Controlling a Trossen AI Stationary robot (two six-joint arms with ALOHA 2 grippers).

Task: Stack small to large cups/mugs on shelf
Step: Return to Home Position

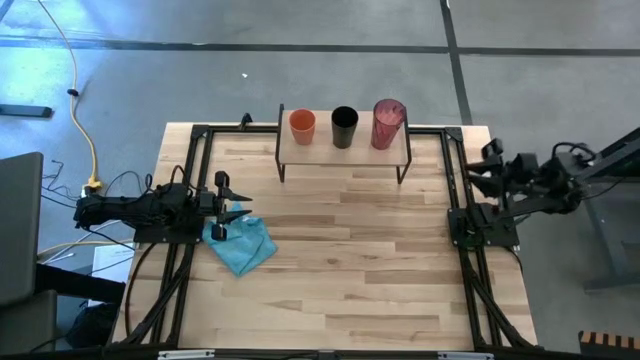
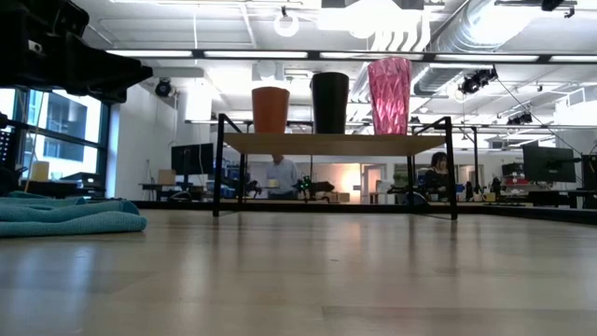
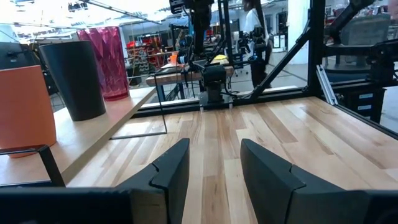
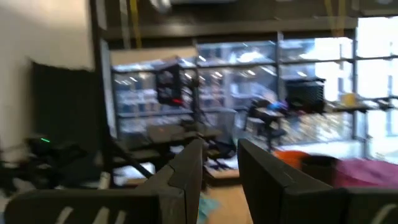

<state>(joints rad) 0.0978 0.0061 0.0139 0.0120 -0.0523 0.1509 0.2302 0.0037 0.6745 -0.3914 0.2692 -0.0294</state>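
Three cups stand upright in a row on the shelf (image 1: 343, 153) at the table's far edge: a short orange cup (image 1: 302, 125), a black cup (image 1: 344, 127) and a tall pink ribbed tumbler (image 1: 387, 123). The low view shows the orange cup (image 2: 270, 109), black cup (image 2: 329, 103) and pink tumbler (image 2: 390, 95) resting by their bases on the board (image 2: 331, 143). My left gripper (image 1: 232, 200) hovers open near the table's left side, its fingers (image 3: 174, 174) pointing right. My right gripper (image 4: 221, 168) is open, held back by the table's right edge (image 1: 480, 172).
A light blue cloth (image 1: 242, 245) lies crumpled on the table just near-side of my left gripper, also seen as a low heap of cloth (image 2: 65, 215) in the low view. Black frame rails (image 1: 462, 200) run along both table sides. Bare wood spans the table's middle.
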